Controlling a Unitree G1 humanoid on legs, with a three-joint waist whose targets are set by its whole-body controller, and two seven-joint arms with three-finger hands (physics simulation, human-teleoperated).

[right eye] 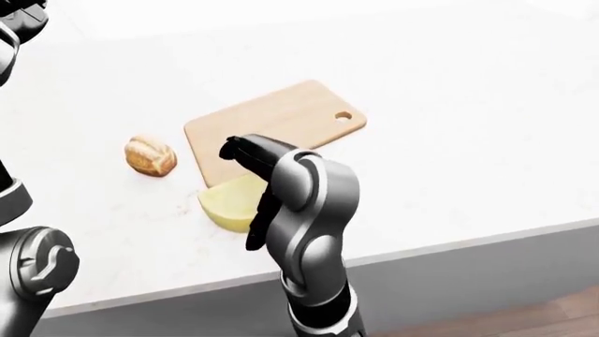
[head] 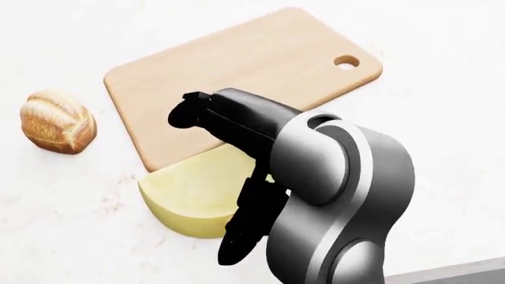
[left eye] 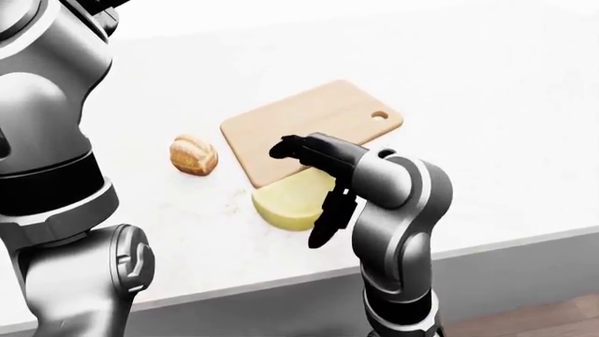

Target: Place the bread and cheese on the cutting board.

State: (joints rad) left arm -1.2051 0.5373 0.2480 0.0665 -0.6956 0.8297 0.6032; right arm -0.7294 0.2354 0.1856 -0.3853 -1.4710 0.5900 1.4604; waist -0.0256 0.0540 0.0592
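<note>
Three black fingers of your right hand (head: pixel 206 177) stand spread apart over the cheese (head: pixel 197 198), gripping nothing. In the head view the upper fingers (head: pixel 189 111) curl above the cutting board (head: pixel 237 71), near its lower-left part, while the lower finger (head: pixel 244 228) hangs down across the cheese's right side toward the bottom of the view. Whether any finger touches the cheese or the board cannot be told. Your silver forearm rises from the bottom of the view, to the right of the cheese, and hides that side of it.

Taking the cutting board as your landmark: the cheese, a pale yellow half-round, lies just below the board's lower edge, its straight side against or slightly over that edge, most of it on the white counter (head: pixel 442 177). The bread (head: pixel 57 121), a small crusty brown roll, sits on the counter to the left of the board, apart from it and from the cheese. The board lies tilted, its hanging hole at the upper right corner, and its wooden top is bare.

Your left arm (left eye: pixel 56 175) fills the left edge of the left-eye view, well away from the board; its hand is out of sight.
</note>
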